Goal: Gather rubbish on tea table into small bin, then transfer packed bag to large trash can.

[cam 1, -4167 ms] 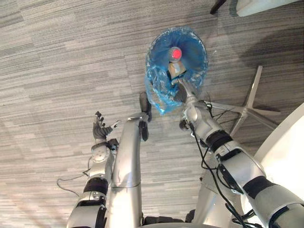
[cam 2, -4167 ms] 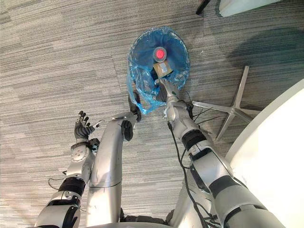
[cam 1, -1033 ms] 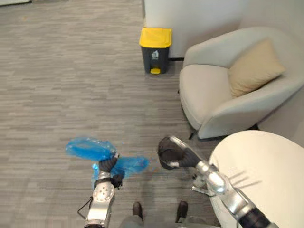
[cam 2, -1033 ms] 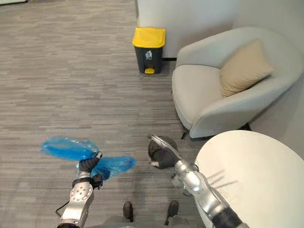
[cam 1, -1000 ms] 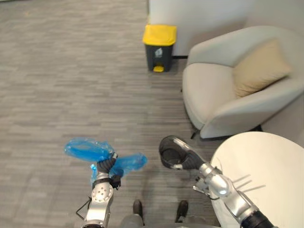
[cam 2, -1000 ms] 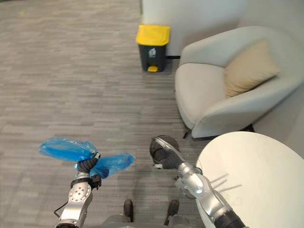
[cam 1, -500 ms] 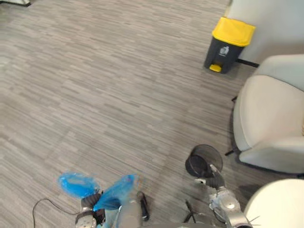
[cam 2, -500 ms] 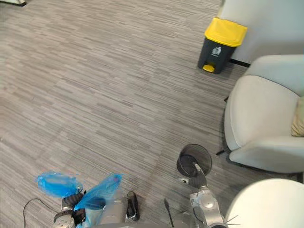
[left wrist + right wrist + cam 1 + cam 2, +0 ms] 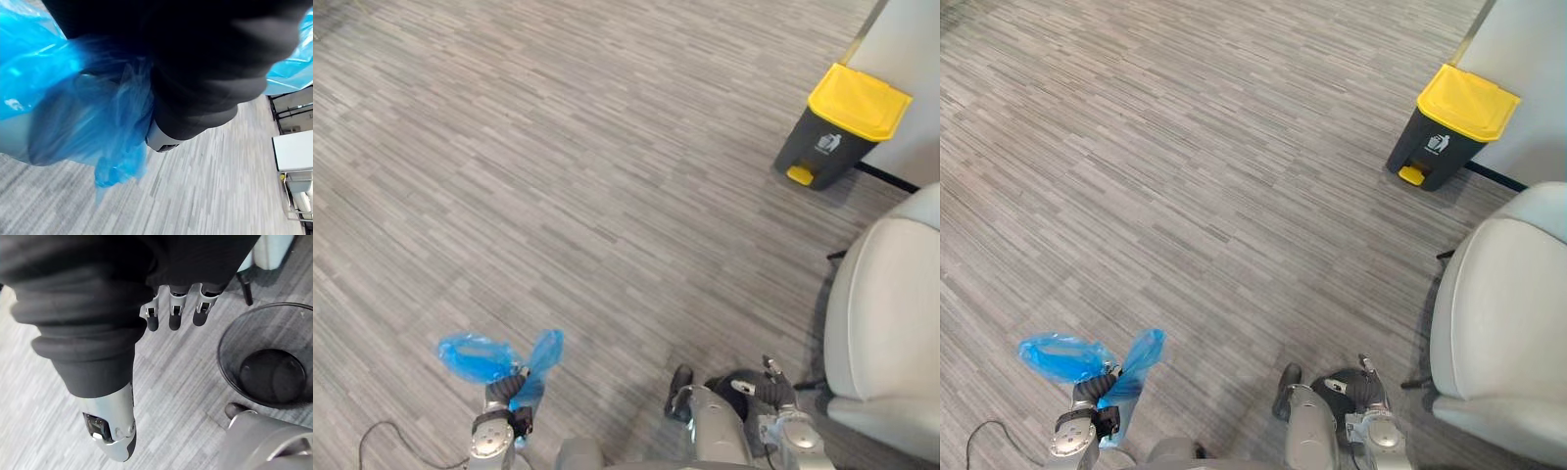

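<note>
The robot's left hand [image 9: 499,397] was low down by its left side. Its fingers were curled tight round the neck of a blue plastic bag [image 9: 470,357]. The bag puffed out above the fist in two parts, a bigger lump on the left and a smaller flap on the right. In the left wrist view the blue plastic was bunched up right against the dark cover of the hand. I could not tell what was inside the bag.

The right hand [image 9: 171,316] hung down on the other side. Its fingers [image 9: 202,313] were loose and nearly straight, the thumb [image 9: 110,431] stood apart from them, and it held nothing. Just beside that hand a small black mesh bin [image 9: 232,338] stood upright on the grey carpet [image 9: 558,176]. I could look in at its open top and see its dark bottom. The hand was near the bin but apart from it.

The big trash can [image 9: 842,122] was dark grey with a yellow lid, and the lid was shut. It stood next to a pale wall [image 9: 911,39], well apart from the bag and from both hands. A light armchair [image 9: 891,313] sat on the robot's right, close to the small bin.
</note>
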Available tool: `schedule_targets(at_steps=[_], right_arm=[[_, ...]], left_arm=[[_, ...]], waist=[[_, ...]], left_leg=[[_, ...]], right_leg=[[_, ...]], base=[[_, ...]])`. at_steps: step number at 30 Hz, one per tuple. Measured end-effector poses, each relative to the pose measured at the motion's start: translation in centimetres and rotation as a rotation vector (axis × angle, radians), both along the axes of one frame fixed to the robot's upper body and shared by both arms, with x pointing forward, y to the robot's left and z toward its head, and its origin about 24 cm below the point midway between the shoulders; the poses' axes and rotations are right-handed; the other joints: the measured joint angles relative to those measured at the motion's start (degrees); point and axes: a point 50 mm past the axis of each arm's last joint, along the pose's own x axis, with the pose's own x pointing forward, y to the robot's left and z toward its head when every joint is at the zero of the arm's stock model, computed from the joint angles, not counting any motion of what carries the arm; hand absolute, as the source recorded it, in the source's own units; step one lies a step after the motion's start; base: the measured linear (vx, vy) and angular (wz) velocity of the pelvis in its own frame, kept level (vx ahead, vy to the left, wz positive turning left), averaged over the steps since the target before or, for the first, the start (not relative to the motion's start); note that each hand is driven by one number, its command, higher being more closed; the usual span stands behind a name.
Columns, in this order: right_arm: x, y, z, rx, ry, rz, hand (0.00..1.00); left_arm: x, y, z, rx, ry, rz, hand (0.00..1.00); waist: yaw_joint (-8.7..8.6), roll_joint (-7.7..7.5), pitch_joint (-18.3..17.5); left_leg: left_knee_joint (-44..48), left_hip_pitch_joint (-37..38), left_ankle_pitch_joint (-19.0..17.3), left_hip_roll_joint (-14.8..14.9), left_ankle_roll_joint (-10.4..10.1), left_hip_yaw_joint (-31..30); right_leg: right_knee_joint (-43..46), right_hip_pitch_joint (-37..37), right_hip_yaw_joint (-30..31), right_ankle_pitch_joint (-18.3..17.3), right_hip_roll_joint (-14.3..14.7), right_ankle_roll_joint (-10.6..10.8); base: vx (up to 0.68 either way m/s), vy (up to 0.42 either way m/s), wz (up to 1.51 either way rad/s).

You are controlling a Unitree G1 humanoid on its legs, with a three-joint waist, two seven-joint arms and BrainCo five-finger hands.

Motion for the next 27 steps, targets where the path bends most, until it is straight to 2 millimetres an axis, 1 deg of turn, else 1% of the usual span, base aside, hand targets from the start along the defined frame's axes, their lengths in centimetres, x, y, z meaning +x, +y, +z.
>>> schedule_targets(at_steps=[1,2,3,4,5,6,7,8,9,10,11,12,13,14,15,16,17,18,19,20,21,22,23,24,25,26,27], right_arm=[[0.4,0.1,0.4,0.001,-0.023,0.004,0.00],[0.6,0.2,0.7,0.000,-0.041,0.005,0.00],[0.8,0.2,0.9,-0.002,-0.051,0.006,0.00],[1.0,0.2,1.1,-0.005,-0.064,0.006,0.00],[1.3,0.1,1.3,-0.009,-0.072,0.005,0.00],[1.5,0.2,1.4,-0.011,-0.077,0.006,0.00],[1.5,0.1,1.4,-0.011,-0.077,0.004,0.00],[1.3,0.0,1.3,-0.014,-0.070,0.001,0.00],[1.2,0.8,0.6,0.009,-0.047,-0.012,0.00],[0.9,1.2,0.4,0.022,-0.040,-0.018,0.00],[0.8,1.8,0.3,0.035,-0.041,-0.013,0.00],[1.2,2.4,0.4,0.047,-0.051,-0.007,0.00],[1.1,2.6,0.3,0.043,-0.047,0.003,0.00],[1.1,3.1,0.2,0.036,-0.042,0.026,0.00],[1.5,3.7,0.4,0.035,-0.050,0.060,0.00],[1.7,4.0,0.4,0.034,-0.051,0.075,0.00],[1.9,4.6,0.5,0.022,-0.052,0.110,0.00],[1.9,4.7,0.5,0.019,-0.051,0.121,0.00],[1.8,4.7,0.4,0.015,-0.046,0.124,0.00],[1.8,4.6,0.4,0.012,-0.044,0.122,0.00],[1.7,4.3,0.2,-0.006,-0.029,0.129,0.00],[1.5,4.1,0.1,-0.020,-0.017,0.135,0.00],[1.3,3.7,-0.2,-0.042,0.005,0.142,0.00],[1.1,3.5,-0.3,-0.047,0.019,0.142,0.00],[1.0,3.2,-0.3,-0.056,0.024,0.140,0.00],[1.1,2.7,-0.2,-0.074,0.025,0.145,0.00],[1.9,2.5,0.3,-0.084,0.003,0.149,0.00]], left_arm=[[0.8,-0.6,0.2,-0.008,-0.019,-0.032,1.00],[1.4,-0.9,0.7,-0.014,-0.049,-0.058,1.00],[1.6,-0.9,1.0,-0.013,-0.066,-0.062,1.00],[1.9,-1.0,1.4,-0.010,-0.087,-0.067,1.00],[2.2,-1.0,1.8,-0.006,-0.107,-0.071,1.00],[2.3,-1.0,2.0,-0.006,-0.116,-0.072,1.00],[2.4,-1.1,2.0,-0.007,-0.119,-0.071,1.00],[1.7,-1.2,1.6,-0.015,-0.102,-0.059,1.00],[1.2,-1.4,1.2,-0.022,-0.080,-0.054,1.00],[1.4,-1.3,1.2,-0.019,-0.079,-0.056,1.00],[1.6,-1.2,1.6,-0.011,-0.097,-0.057,1.00],[1.5,-1.6,1.6,-0.017,-0.097,-0.068,1.00],[1.4,-1.8,1.5,-0.020,-0.089,-0.077,1.00],[1.1,-2.0,1.3,-0.020,-0.076,-0.089,1.00],[1.1,-1.7,1.4,-0.011,-0.077,-0.083,1.00],[1.1,-1.5,1.5,-0.002,-0.079,-0.078,1.00],[1.2,-1.3,1.6,0.009,-0.083,-0.073,1.00],[1.2,-1.0,1.7,0.018,-0.083,-0.072,1.00],[1.2,-0.3,1.8,0.034,-0.085,-0.060,1.00],[1.3,-0.1,1.9,0.041,-0.086,-0.056,1.00],[1.0,0.6,1.7,0.051,-0.072,-0.035,1.00],[0.9,0.9,1.6,0.057,-0.064,-0.031,1.00],[0.7,1.2,1.5,0.071,-0.050,-0.028,1.00],[0.6,1.5,1.5,0.085,-0.044,-0.030,1.00],[0.6,1.6,1.4,0.087,-0.038,-0.030,1.00],[1.0,1.1,1.3,0.081,-0.041,-0.038,1.00],[0.9,0.7,1.1,0.071,-0.033,-0.040,1.00]], waist=[[0.83,-1.50,0.75],[1.43,-2.93,1.32],[1.63,-3.29,1.51],[2.13,-3.55,1.63],[3.31,-3.71,1.72],[4.41,-3.61,1.68],[4.57,-3.19,1.55],[4.78,-1.42,0.69],[5.25,-2.43,-0.03],[4.72,-3.72,-0.86],[4.96,-5.00,-1.48],[6.02,-5.60,-1.21],[5.73,-5.56,-1.15],[5.02,-5.07,-1.08],[4.27,-4.59,-1.14],[4.20,-4.21,-0.91],[4.12,-3.93,-0.74],[3.99,-4.05,-0.82],[3.66,-3.89,-0.71],[3.30,-3.88,-0.70],[2.52,-3.79,-0.63],[2.38,-3.88,-0.67],[1.86,-3.93,-0.70],[1.22,-4.22,-0.89],[0.70,-4.36,-1.10],[1.39,-2.75,-0.92],[1.33,-1.43,-0.58]], left_leg=[[0.00,-2.16,-2.13,-1.51,1.22,1.28],[-2.64,-4.43,-2.95,-3.90,2.52,2.41],[-4.32,-5.78,-2.96,-5.03,2.55,2.41],[-7.82,-7.93,-2.95,-6.96,2.54,1.70],[-15.09,-10.63,-2.62,-9.86,2.09,-0.56],[-23.82,-12.56,-0.56,-12.40,0.84,-3.62],[-29.57,-12.49,1.82,-13.03,0.64,-5.10],[-39.46,-11.87,10.21,-12.77,1.03,-8.00],[-36.25,-10.83,14.66,-12.75,1.52,-7.73],[-35.07,-10.85,12.35,-13.38,0.53,-6.55],[-32.12,-9.89,8.28,-13.38,1.95,-3.66],[-29.74,-6.24,4.99,-13.22,3.65,-0.05],[-28.78,-4.01,3.40,-13.04,4.56,1.62],[-27.85,0.52,0.22,-12.73,5.19,4.06],[-28.32,4.04,-1.73,-12.34,5.45,5.55],[-29.23,5.80,-2.33,-12.12,5.40,6.53],[-31.49,8.78,-3.11,-11.65,4.85,8.00],[-32.59,9.88,-3.31,-11.39,4.61,8.36],[-34.63,11.89,-3.81,-10.96,3.82,8.83],[-35.87,13.37,-4.19,-10.69,3.22,9.01],[-38.05,16.37,-4.41,-10.61,2.48,8.96],[-38.66,17.58,-4.56,-10.80,2.11,8.77],[-39.06,19.77,-5.27,-10.99,0.65,7.11],[-38.33,20.40,-5.90,-10.90,-0.46,5.39],[-36.61,20.82,-6.16,-10.70,-0.92,3.78],[-31.43,19.27,-5.03,-8.82,-2.69,1.86],[-21.91,15.29,-2.08,-6.82,-2.82,-0.46]], right_leg=[[-3.08,4.50,2.33,-0.23,0.58,-0.18],[-5.92,8.78,4.88,-0.25,0.75,-0.20],[-7.07,10.49,6.03,-0.33,0.83,-0.31],[-8.37,12.51,7.75,-0.61,0.87,-0.74],[-9.25,14.27,10.40,-1.28,0.67,0.08],[-9.40,15.56,12.75,-3.13,0.26,1.98],[-9.52,16.45,13.89,-4.39,0.33,3.05],[-9.16,18.39,16.46,-7.74,1.19,5.59],[-6.66,18.78,19.82,-11.04,0.21,7.30],[-4.48,17.66,20.39,-11.51,-1.17,7.65],[4.08,14.19,22.30,-12.65,-3.05,9.85],[16.30,10.93,23.91,-11.79,-5.06,14.66],[22.56,9.16,23.90,-10.41,-6.16,18.00],[33.88,5.64,22.85,-8.94,-7.87,20.50],[40.75,1.72,19.39,-9.35,-9.17,17.33],[41.91,-0.41,17.32,-9.73,-9.88,14.75],[40.74,-4.65,12.67,-10.80,-10.90,10.79],[38.76,-6.21,10.36,-11.17,-11.17,9.93],[32.36,-8.98,6.68,-11.31,-11.45,9.50],[26.39,-10.52,4.95,-10.81,-11.38,9.59],[12.84,-11.37,3.46,-6.43,-10.43,9.93],[7.45,-11.22,3.46,-3.82,-9.72,9.92],[1.41,-10.75,4.45,3.04,-8.72,8.75],[1.77,-10.39,6.44,8.27,-8.10,6.92],[4.39,-10.41,7.05,9.44,-7.81,5.87],[8.60,-10.86,5.39,6.11,-7.33,5.00],[10.06,-9.81,4.72,2.88,-6.47,4.55]], base=[[0.63,-0.167,-0.86],[0.62,-0.148,-0.83],[0.59,-0.079,-0.87],[0.58,0.010,-1.09],[0.68,0.089,-1.50],[0.56,0.146,-1.49],[0.61,0.241,-1.47],[0.65,0.329,-1.46],[0.63,0.324,-1.28],[0.58,0.277,-1.11],[0.55,0.228,-1.09],[0.55,0.234,-1.21],[0.63,0.284,-1.19],[0.58,0.247,-0.81],[0.47,0.196,-0.72],[0.44,0.118,-0.69],[0.35,0.057,-0.56],[0.51,0.045,-0.46],[0.33,-0.018,-0.16],[0.53,-0.061,-0.02],[0.48,-0.071,0.10],[0.61,-0.127,0.33],[0.45,-0.137,0.53],[0.57,-0.240,0.74],[0.55,-0.260,0.49],[0.64,-0.321,0.25],[0.51,-0.245,-0.02]])
